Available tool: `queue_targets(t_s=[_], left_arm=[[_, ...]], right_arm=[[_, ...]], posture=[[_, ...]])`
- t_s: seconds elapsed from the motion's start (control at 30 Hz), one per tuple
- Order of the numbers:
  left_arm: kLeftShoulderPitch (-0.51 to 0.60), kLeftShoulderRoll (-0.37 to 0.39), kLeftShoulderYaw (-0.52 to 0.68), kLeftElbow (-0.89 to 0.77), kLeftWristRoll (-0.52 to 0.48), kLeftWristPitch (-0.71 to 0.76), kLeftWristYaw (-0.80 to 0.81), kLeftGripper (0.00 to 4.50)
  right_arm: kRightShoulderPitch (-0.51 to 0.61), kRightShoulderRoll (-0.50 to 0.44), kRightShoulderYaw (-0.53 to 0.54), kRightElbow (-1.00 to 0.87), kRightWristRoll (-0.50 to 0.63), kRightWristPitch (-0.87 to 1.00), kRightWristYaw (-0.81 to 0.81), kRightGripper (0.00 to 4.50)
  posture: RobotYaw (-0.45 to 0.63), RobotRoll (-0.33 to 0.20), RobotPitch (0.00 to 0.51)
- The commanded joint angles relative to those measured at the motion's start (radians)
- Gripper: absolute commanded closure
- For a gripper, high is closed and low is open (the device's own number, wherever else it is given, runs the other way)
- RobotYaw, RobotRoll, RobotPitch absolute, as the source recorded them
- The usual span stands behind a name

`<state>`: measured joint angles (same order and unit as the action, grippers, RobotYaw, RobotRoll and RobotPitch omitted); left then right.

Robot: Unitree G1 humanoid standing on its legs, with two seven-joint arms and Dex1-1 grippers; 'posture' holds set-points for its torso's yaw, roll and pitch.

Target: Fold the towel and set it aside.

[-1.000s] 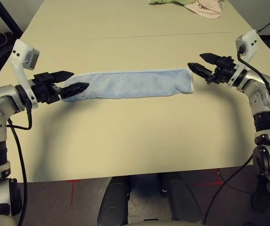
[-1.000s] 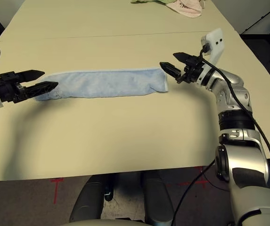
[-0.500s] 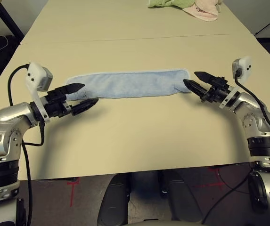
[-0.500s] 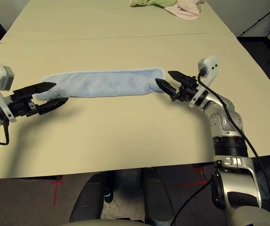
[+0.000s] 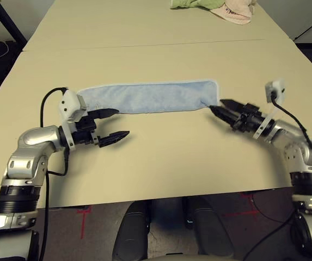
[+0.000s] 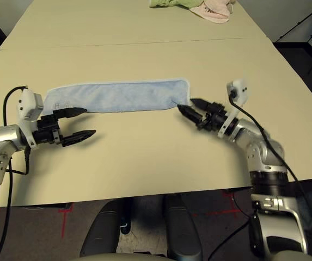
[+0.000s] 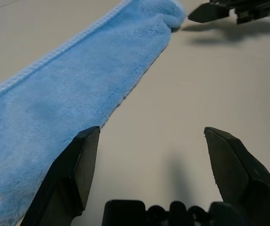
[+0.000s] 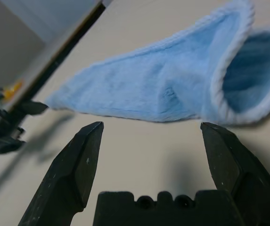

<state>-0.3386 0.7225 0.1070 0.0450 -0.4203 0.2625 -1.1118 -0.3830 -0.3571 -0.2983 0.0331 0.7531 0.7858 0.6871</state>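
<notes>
Our towel lies mid-table as a long narrow band, already folded once, we judge; a further fold and the setting aside remain. Our left gripper and right gripper sit low at its two ends, jaws apart, holding nothing. Bare table surrounds it; green cloth and pink cloth lie together at the far edge.

A light blue towel edged in white lies on the beige table; green and pink cloths sit at its far edge.
</notes>
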Motion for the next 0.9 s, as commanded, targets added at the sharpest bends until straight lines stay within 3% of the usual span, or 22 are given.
queue_targets(t_s=[0.03, 0.4, 0.9], left_arm=[[0.017, 0.023, 0.005, -0.025, -0.005, 0.018, -0.007, 0.02], [0.037, 0.067, 0.020, -0.134, -0.051, 0.132, 0.006, 0.02], [0.052, 0.076, 0.038, -0.159, -0.057, 0.162, 0.038, 0.02]], right_arm=[[0.044, 0.034, -0.071, -0.070, 0.093, 0.104, -0.128, 0.04], [0.017, 0.150, -0.098, -0.077, 0.176, 0.183, -0.398, 0.04], [-0.121, 0.281, -0.172, 0.042, 0.193, 0.095, -0.669, 0.04]], posture=[[0.00, 0.000, 0.210], [0.01, 0.000, 0.215], [0.02, 0.000, 0.216]])
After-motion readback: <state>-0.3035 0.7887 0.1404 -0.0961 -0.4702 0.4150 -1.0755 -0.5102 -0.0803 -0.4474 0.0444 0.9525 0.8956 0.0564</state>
